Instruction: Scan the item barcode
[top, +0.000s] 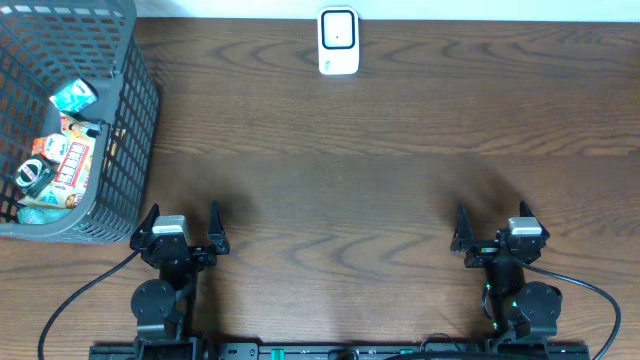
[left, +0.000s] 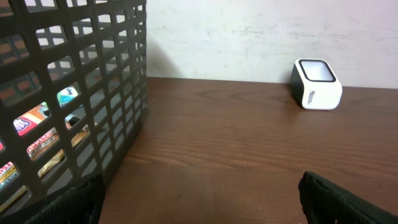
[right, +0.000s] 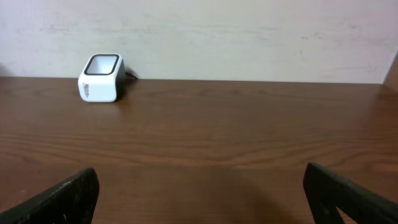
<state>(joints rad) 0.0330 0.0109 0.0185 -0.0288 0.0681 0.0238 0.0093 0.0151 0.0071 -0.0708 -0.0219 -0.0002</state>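
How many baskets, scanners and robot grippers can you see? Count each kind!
Basket: 1
Scanner: 1
Grippers: 2 (left gripper, right gripper, both open)
Total: 4
Packets in the basket: too jumbled to count, so left out.

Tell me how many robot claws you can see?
2. The left gripper is open at the front left, beside the basket; the right gripper is open at the front right. Neither holds anything. No others seem hidden.
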